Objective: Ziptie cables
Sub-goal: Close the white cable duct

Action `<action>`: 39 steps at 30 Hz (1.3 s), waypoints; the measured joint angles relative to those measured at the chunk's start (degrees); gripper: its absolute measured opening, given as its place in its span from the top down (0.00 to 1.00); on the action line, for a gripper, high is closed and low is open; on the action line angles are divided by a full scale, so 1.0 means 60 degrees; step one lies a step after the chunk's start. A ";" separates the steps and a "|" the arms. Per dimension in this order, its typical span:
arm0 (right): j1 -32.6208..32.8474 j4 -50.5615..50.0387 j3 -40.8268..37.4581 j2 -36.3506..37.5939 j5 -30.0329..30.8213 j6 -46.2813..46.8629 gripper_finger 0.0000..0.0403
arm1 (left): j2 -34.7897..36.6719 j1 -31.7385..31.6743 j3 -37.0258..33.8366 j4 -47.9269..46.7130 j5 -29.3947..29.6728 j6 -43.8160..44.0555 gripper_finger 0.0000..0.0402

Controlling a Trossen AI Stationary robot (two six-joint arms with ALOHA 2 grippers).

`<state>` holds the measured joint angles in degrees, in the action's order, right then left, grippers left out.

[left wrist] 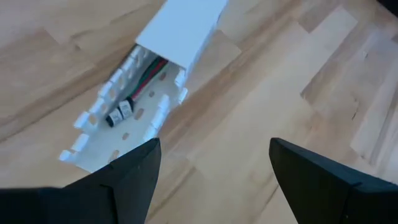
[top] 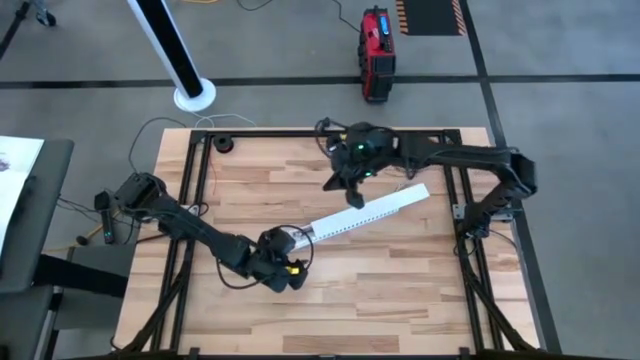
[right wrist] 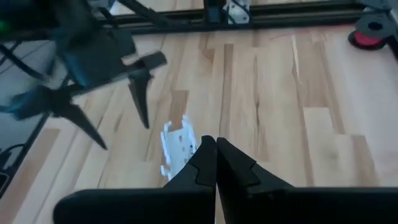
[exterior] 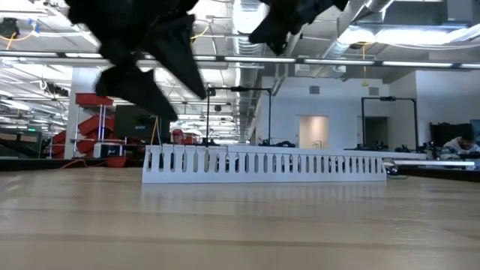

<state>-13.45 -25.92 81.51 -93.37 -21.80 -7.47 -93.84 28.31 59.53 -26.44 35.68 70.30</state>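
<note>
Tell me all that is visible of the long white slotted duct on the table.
The white duct looks like plastic: a long channel with slotted, comb-like side walls. It lies flat and diagonal on the wooden table, between the two arms. A plain white cover closes most of it; the end near the left gripper is open, showing the cables, red, green and dark, inside. No gripper holds it.

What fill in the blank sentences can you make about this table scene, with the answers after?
1. The left gripper has its fingers ____.
2. The right gripper has its fingers ____.
3. The cables lie inside the slotted ____ duct.
4. The duct rests on the ____ table.

Answers: open; shut; white; wooden
</note>
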 joint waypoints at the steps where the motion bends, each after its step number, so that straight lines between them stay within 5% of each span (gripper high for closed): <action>1: -0.0057 -0.0210 0.0002 0.0165 0.0000 -0.0025 1.00 | 0.0000 -0.0092 -0.0111 0.0231 -0.0097 -0.0179 0.27; 9: -0.0168 -0.2327 0.0002 0.1481 -0.0063 -0.0809 1.00 | 0.0008 -0.1149 -0.1231 0.4845 -0.0796 -0.2133 0.27; 13: -0.0163 -0.3197 0.0002 0.2106 -0.0058 -0.0860 0.99 | 0.0003 -0.2093 -0.1678 0.6036 -0.2307 -0.2654 0.25; 21: -0.0164 -0.5150 -0.0006 0.3314 0.0613 -0.1544 0.99 | 0.0000 -0.3257 -0.1489 0.6392 -0.4713 -0.3550 0.21; 30: -0.0692 -0.6154 -0.0006 0.4381 0.1133 -0.2090 0.99 | 0.0015 -0.3171 -0.1089 0.4974 -0.4795 -0.5383 0.21; 35: -0.0845 -0.6688 -0.0006 0.4802 0.1133 -0.2116 0.99 | -0.0007 -0.2808 -0.1107 0.3079 -0.3818 -0.6041 0.21; 39: -0.0845 -0.6914 -0.0006 0.5045 0.1177 -0.2166 0.99 | 0.0005 -0.2626 -0.1104 0.3077 -0.3387 -0.6267 0.22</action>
<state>-18.52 -67.41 81.47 -63.10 -14.74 -20.47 -93.81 12.55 52.90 -7.98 15.36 32.70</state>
